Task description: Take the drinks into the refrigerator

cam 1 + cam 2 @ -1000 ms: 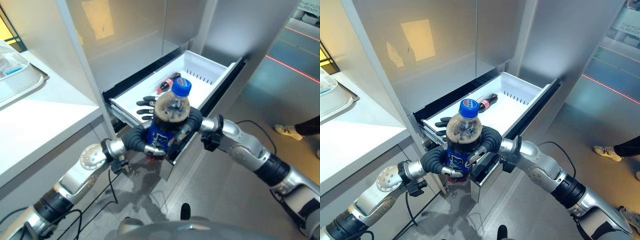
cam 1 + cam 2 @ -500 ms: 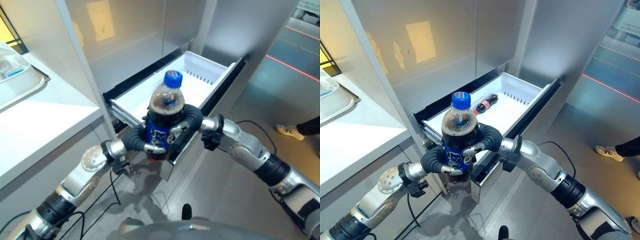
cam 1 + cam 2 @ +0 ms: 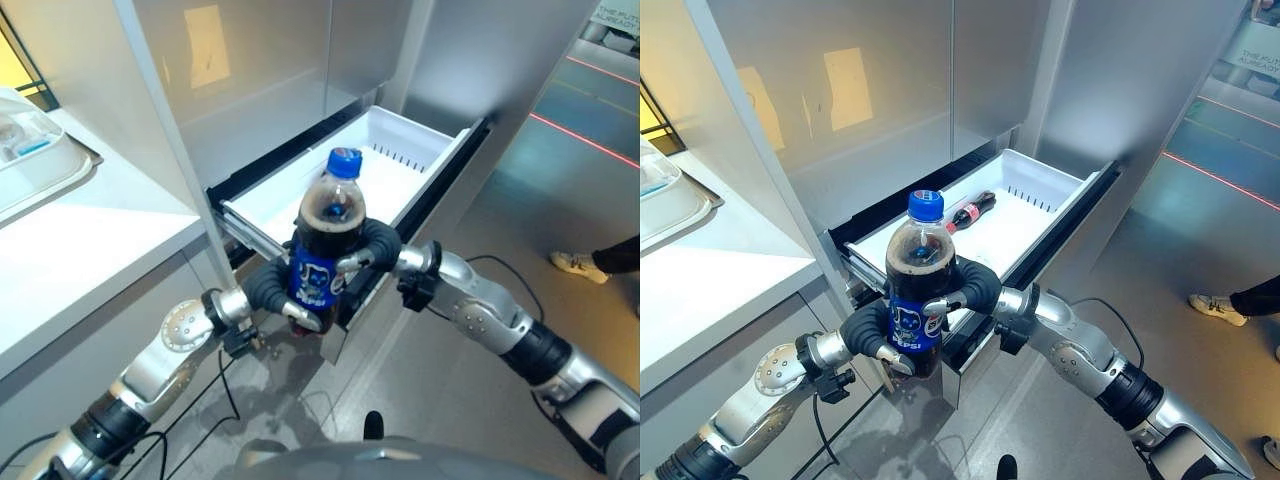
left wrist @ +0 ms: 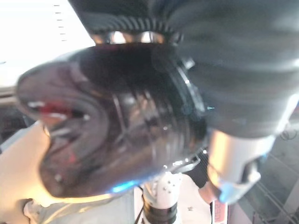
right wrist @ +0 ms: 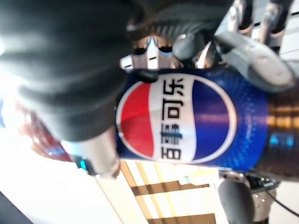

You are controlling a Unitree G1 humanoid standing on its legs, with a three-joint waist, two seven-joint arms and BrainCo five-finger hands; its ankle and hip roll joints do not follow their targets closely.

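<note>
While clasping the cola bottle (image 3: 322, 240) from both sides, standing before the open fridge drawer (image 3: 440, 135).

Left eye view: left hand (image 3: 268, 285) curling round the lower body of the bottle, right hand (image 3: 372, 245) wrapping it from the far side. Bottle standing upright, blue cap (image 3: 343, 160) on top, hanging in the air just above the drawer's near front edge, not yet inside. Pale counter (image 3: 90, 230) lying off to the left; a person's shoe (image 3: 575, 263) showing on the floor at the right.

Right eye view: small bottle (image 3: 970, 210) already lying on its side at the back of the white drawer, leaving open floor in front of it.

Left wrist view: looking up at the dark ribbed base of the bottle, pressing close against the hand's cover (image 4: 233, 70).

Right wrist view: fingers (image 5: 252, 51) bending over the blue label (image 5: 196, 116).

Judging the step as handing over from the left hand to the right. Advising: loosening the left hand in the air once the right holds the bottle, clearing the front edge before dropping, setting down on the bare floor well short of the small bottle.

Label: blue wrap carrying a round red, white and blue emblem with black characters; leaving the print unread.
</note>
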